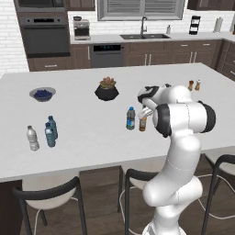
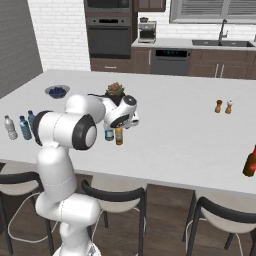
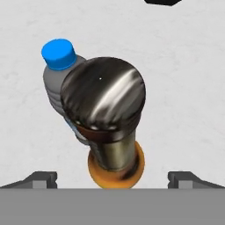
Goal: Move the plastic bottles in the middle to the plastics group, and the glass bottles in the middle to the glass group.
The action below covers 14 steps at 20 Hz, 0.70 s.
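Hovered with open gripper [image 3: 112,178] over slim amber glass bottle [image 3: 115,149], close to small blue-capped plastic water bottle [image 3: 59,81] beside it; risked toppling that.

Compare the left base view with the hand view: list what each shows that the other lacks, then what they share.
Left base view alone: three water bottles grouped at the counter's left end, a bowl of blue fruit, two small brown bottles far right, and the sink behind.

Hand view alone: the amber bottle's dark shiny top from straight above, and the tool open, one fingertip on each side of it.

Both: the amber bottle, the blue-capped water bottle beside it, the black plant pot, and the white counter.
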### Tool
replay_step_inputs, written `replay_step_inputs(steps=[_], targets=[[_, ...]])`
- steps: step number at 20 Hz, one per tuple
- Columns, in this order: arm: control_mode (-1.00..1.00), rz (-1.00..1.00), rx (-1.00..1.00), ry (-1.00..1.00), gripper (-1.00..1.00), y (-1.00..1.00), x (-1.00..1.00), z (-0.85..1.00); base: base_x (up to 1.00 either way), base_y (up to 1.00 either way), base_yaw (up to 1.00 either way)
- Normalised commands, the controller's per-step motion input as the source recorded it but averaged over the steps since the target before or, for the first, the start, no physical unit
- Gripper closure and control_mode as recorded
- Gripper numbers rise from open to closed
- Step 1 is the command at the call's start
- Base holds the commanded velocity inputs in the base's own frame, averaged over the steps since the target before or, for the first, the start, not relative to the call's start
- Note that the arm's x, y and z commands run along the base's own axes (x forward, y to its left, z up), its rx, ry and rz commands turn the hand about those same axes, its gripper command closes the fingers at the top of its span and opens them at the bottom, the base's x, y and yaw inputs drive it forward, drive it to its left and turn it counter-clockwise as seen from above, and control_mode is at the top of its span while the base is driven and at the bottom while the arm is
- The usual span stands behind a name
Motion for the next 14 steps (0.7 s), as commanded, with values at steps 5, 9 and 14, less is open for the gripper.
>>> replay_step_inputs(steps=[5, 9, 14], targets=[[-1.0, 0.05, 0.0, 0.0, -1.0, 0.0, 0.06, -0.02, 0.0, 0.0, 0.0], [-1.0, 0.03, 0.0, 0.0, -1.0, 0.0, 0.07, -0.06, 0.0, 0.0, 0.0], [-1.0, 0.01, 0.0, 0.0, -1.0, 0.0, 0.04, -0.07, 0.0, 0.0, 0.0]])
